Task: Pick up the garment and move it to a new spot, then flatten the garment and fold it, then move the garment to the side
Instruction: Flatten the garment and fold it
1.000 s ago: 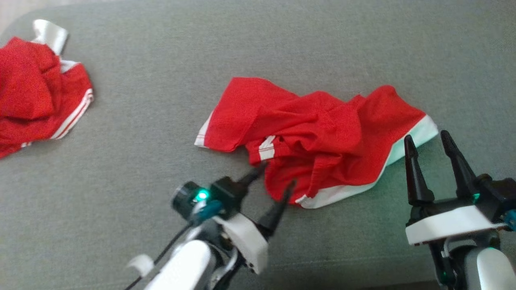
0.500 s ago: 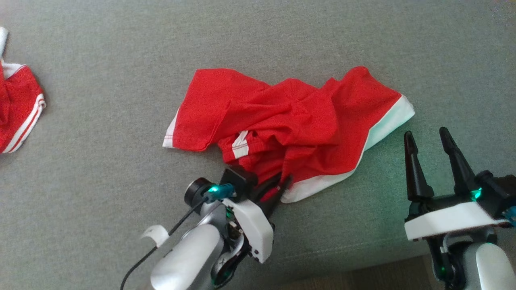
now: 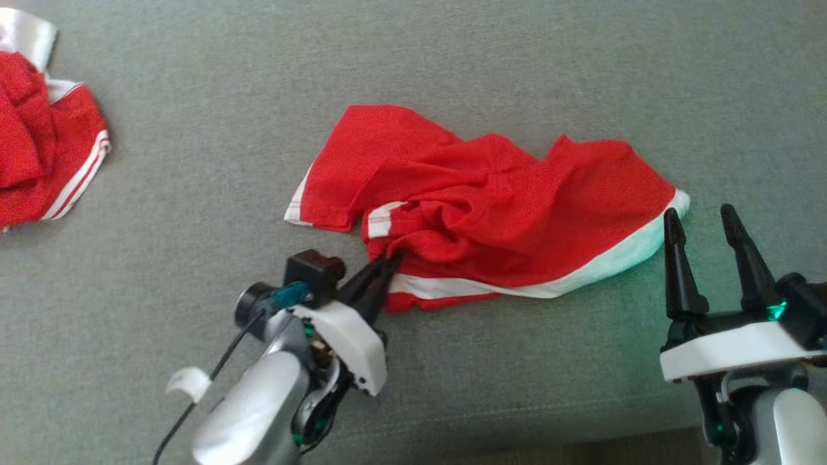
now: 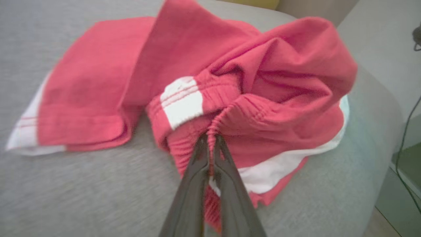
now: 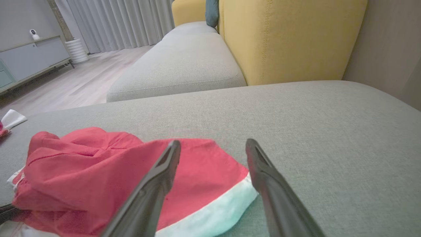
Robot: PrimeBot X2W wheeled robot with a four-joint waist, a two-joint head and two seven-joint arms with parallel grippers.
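A grey sofa seat (image 3: 452, 51) carries the crumpled red garment (image 3: 491, 194) near its middle. The left tool (image 3: 389, 261) is pressed together, pinching the garment's gathered waistband (image 4: 227, 115) at the near edge. The right tool (image 3: 700, 213) stands spread just beside the white hem (image 3: 620, 261), holding nothing. A second red cloth (image 3: 45, 161) lies well apart.

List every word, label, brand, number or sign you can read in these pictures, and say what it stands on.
None: no readable text in any view.
On the red garment: plain white bands and stripes, no print or label.
On the second red garment: white stripes alone.
On the white tab by the left arm's cable: too blurred to tell whether it bears writing.
On the left gripper and the right gripper: no lettering.
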